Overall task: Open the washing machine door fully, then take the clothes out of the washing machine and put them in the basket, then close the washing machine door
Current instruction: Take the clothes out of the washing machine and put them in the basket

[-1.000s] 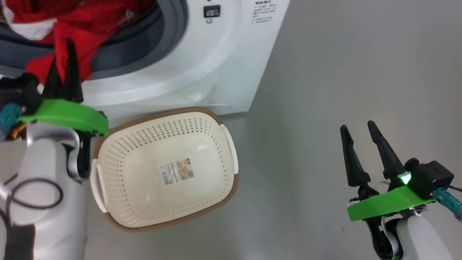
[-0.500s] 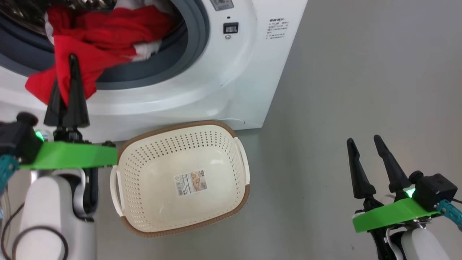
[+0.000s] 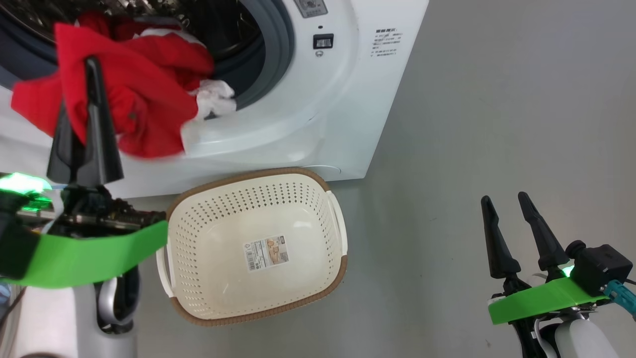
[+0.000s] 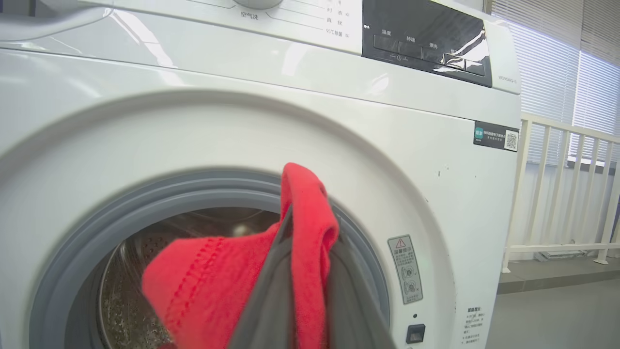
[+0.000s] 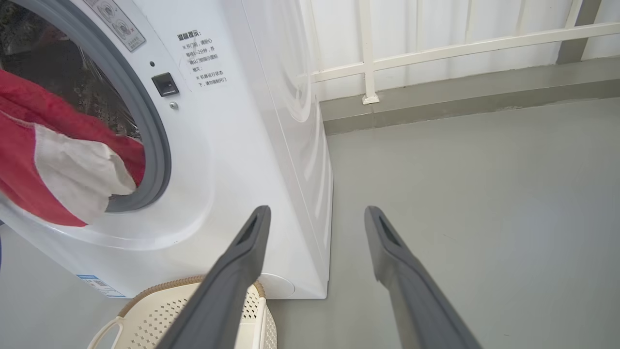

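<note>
The white washing machine [image 3: 318, 124] stands with its drum mouth uncovered; the washing machine door is out of view. Red and white clothes [image 3: 144, 99] spill out of the drum and hang over the front lip. My left gripper [image 3: 89, 64] is shut on a fold of this red fabric; the left wrist view shows the clothes [image 4: 203, 286] pinched between my two fingers [image 4: 271, 291]. The cream basket [image 3: 208, 219] sits on the floor just below the machine, with only a paper label inside. My right gripper [image 3: 504, 199] hovers open over bare floor, to the right of the basket.
Grey floor [image 3: 497, 99] stretches to the right of the machine. A white railing [image 5: 368, 58] runs along the wall behind it. The basket's rim [image 5: 160, 288] lies at the lower left of my right gripper's wrist view.
The head camera has shifted. My left gripper has drawn the clothes farther out of the drum, so more red fabric now hangs over the front. The right gripper stays open.
</note>
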Robot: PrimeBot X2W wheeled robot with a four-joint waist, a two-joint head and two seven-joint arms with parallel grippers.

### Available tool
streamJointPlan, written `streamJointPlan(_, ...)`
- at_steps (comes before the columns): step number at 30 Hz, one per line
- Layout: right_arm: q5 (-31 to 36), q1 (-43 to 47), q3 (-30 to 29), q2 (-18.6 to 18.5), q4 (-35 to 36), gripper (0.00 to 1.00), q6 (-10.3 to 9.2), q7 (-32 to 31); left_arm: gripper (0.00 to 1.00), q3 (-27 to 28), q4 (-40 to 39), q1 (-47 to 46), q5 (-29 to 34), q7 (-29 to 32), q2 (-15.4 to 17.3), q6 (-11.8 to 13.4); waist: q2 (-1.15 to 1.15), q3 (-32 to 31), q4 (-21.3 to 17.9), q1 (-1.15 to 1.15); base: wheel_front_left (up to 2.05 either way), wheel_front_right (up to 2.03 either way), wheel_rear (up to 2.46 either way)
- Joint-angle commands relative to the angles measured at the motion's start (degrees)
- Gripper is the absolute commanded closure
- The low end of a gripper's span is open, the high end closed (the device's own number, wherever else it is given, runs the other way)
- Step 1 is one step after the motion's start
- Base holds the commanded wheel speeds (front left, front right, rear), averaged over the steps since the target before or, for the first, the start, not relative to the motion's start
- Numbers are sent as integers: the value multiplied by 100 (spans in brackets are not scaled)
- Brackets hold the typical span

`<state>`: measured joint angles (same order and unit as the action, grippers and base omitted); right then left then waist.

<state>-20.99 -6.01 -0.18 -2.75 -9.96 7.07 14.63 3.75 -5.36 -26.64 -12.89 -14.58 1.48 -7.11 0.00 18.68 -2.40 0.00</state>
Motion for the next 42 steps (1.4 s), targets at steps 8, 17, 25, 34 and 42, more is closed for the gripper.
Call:
streamJointPlan(8, -28, -74, 128, -13, 133, 0, 42, 37, 100, -53, 242, 305, 3, -41, 141, -2, 0, 72, -13, 0, 0, 0, 0)
streamJointPlan(17, -55, -132, 114, -13, 145, 0, 42, 37, 100, -199, 1127, 520, -31, -41, 140, 18, 0, 220, -30, 0, 0, 0, 0)
streamJointPlan(25, -90, -237, 129, -13, 176, 0, 42, 37, 100, -173, 1942, 509, -48, -41, 140, -3, 0, 429, -65, 0, 0, 0, 0)
streamJointPlan(34, -131, -390, 132, -13, 220, 0, 42, 37, 100, -205, 2785, 335, 94, -41, 140, -29, 0, 779, -149, 0, 0, 0, 0)
streamJointPlan(42, -172, -500, 133, -13, 279, 0, 42, 37, 100, -457, 3491, 156, 161, -41, 140, -36, 0, 1133, -247, 0, 0, 0, 0)
